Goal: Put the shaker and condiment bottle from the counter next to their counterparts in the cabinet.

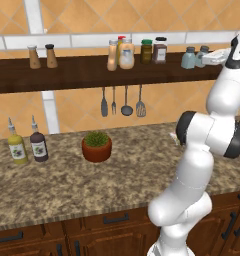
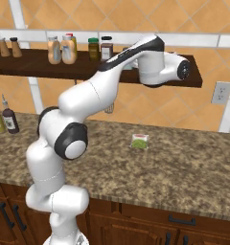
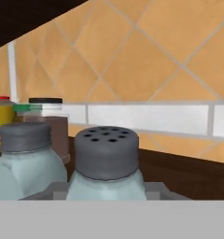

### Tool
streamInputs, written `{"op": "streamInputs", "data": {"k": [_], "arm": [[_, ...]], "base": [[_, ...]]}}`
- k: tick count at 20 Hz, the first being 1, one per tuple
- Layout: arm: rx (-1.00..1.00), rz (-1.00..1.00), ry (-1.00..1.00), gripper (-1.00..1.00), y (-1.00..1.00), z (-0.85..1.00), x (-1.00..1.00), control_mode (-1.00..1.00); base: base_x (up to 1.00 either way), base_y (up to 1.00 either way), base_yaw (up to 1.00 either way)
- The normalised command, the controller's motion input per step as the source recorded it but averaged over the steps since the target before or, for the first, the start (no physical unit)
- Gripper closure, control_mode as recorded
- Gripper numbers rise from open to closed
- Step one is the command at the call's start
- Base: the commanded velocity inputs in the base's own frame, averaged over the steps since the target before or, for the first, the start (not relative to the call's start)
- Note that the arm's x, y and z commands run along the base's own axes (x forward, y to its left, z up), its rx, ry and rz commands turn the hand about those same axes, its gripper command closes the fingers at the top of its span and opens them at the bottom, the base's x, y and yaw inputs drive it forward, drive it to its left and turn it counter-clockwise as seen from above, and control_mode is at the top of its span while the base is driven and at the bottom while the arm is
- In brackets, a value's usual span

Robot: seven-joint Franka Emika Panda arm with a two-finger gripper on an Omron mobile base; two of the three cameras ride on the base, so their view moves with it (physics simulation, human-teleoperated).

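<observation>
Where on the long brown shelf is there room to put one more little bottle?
The shelf is bare between the two brown shakers and the peach bottles. It looks crowded from those bottles through the dark jars to the two blue-grey shakers, where the gripper is.

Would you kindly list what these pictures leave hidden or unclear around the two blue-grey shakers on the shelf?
- Hand view: the base of the small blue-grey glass shaker with the holed grey cap is cut off at the bottom, so whether it rests on the dark brown wooden shelf is unclear.
- Right base view: the white arm covers both shakers.
- Left base view: the look-alike shaker is too small for detail.
</observation>
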Motion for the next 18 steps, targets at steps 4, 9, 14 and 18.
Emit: {"op": "streamInputs", "data": {"k": [4, 9, 14, 18], "arm": [[0.00, 0.05, 0.00, -1.00, 0.00, -0.03, 0.00, -1.00], [0.00, 0.01, -0.03, -1.00, -0.01, 0.03, 0.00, -1.00], [-0.02, -0.01, -0.19, -1.00, -0.32, 0.45, -0.14, -1.00], [-0.11, -0.08, -0.17, -1.00, -0.60, 0.48, -0.47, -1.00]], "base": [[0.00, 0.00, 0.00], [0.00, 0.00, 0.00], [0.00, 0.00, 0.00], [0.00, 0.00, 0.00]]}}
